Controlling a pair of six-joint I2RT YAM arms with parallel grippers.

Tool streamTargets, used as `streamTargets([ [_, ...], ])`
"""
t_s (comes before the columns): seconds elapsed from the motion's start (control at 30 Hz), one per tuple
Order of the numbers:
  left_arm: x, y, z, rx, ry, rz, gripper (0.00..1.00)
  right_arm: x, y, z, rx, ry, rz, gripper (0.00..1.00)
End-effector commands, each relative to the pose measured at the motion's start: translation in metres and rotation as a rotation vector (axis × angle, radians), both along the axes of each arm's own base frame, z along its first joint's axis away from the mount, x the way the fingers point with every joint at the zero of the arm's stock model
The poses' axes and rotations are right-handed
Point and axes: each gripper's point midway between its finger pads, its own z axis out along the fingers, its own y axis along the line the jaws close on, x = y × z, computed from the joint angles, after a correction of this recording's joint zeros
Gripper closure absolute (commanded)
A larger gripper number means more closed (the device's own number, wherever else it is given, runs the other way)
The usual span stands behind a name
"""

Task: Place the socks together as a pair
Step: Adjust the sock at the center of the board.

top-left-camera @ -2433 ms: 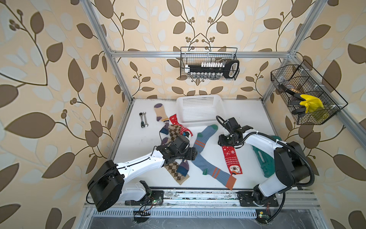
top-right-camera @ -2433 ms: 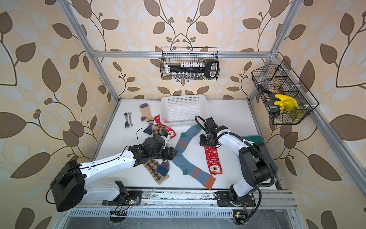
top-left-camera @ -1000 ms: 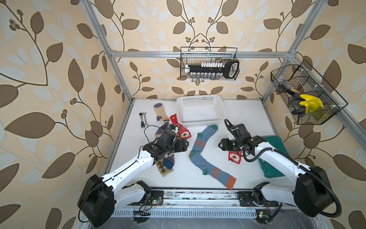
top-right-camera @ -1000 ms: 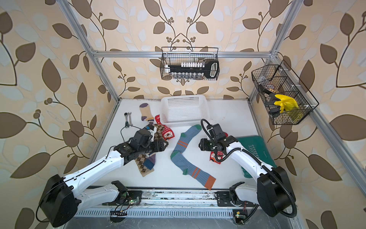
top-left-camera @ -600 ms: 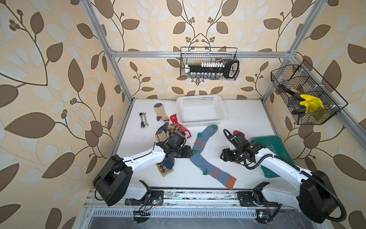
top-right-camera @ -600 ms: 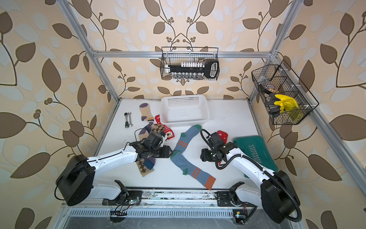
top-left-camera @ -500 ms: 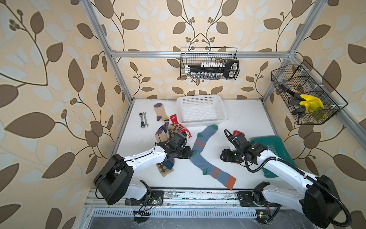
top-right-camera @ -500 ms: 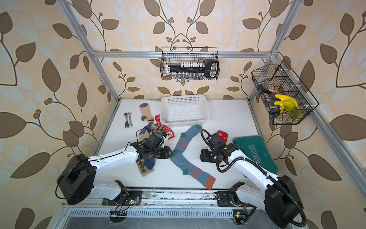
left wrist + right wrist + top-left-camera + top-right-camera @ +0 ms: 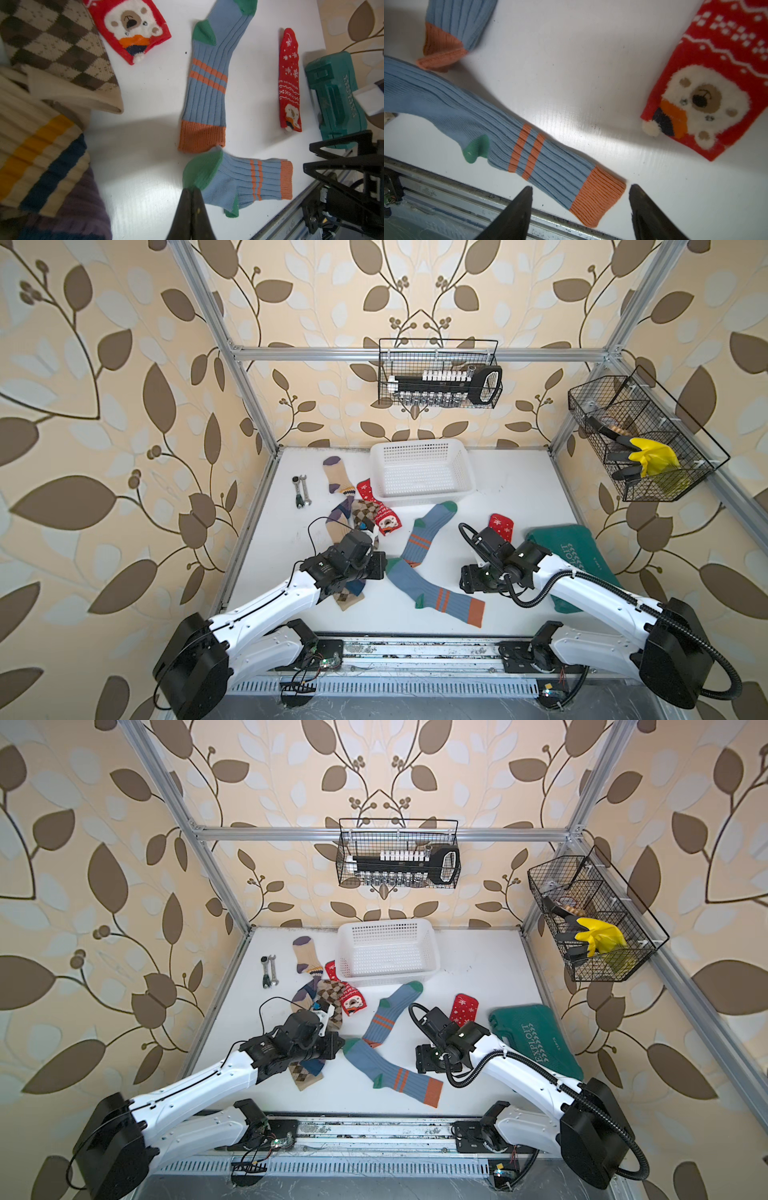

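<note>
Eight socks lie on the white table (image 9: 519, 489), two of each pattern. The far blue sock (image 9: 428, 533) runs from the middle toward 12 o'clock. The near blue sock (image 9: 434, 593) runs from the middle toward 5 o'clock, its green toe touching the other's orange cuff. The left gripper (image 9: 190, 190) has its fingers pressed together, pinching the edge of that green toe. The right gripper (image 9: 580, 187) is spread wide, with the near blue sock's orange cuff between its fingers.

The lone red sock (image 9: 500, 526) lies toward 3 o'clock, near one green case (image 9: 569, 543). From 9 to 11 o'clock sit the heaped red sock (image 9: 380, 510), the far brown diamond sock (image 9: 365, 510), the near brown diamond sock (image 9: 349, 601), the far beige sock (image 9: 336, 472) and the near beige sock (image 9: 332, 529). One white basket (image 9: 424, 497) stands at 12 o'clock, and two wrenches (image 9: 301, 491) lie at 10 o'clock
</note>
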Motion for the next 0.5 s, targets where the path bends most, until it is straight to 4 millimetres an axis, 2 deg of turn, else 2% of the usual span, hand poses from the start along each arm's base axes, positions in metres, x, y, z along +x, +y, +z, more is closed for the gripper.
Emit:
streamTargets([
  [0.0,-0.010,0.018,-0.007,0.019,0.015,0.051,1.00,-0.013,-0.015,-0.009,-0.084,0.053,-0.052,0.23],
  [0.1,-0.018,0.021,-0.017,0.025,0.048,0.042,1.00,-0.019,-0.019,-0.018,-0.099,0.079,-0.083,0.23],
  [0.13,-0.020,0.020,-0.021,0.023,0.058,0.037,0.93,-0.023,-0.018,-0.021,-0.106,0.085,-0.075,0.23],
  [0.2,-0.024,0.019,-0.026,0.019,0.073,0.024,0.61,-0.026,-0.016,-0.031,-0.108,0.100,-0.082,0.22],
  [0.23,-0.025,0.018,-0.026,0.014,0.076,0.017,0.49,-0.027,-0.015,-0.035,-0.103,0.106,-0.082,0.23],
  [0.3,-0.025,0.017,-0.028,0.017,0.076,0.008,0.29,-0.025,-0.007,-0.045,-0.079,0.117,-0.088,0.24],
  [0.4,-0.024,0.015,-0.031,0.035,0.082,-0.009,0.16,-0.020,0.005,-0.057,-0.053,0.133,-0.083,0.32],
  [0.47,-0.022,0.015,-0.037,0.061,0.101,-0.019,0.15,-0.018,0.011,-0.060,-0.048,0.143,-0.073,0.51],
])
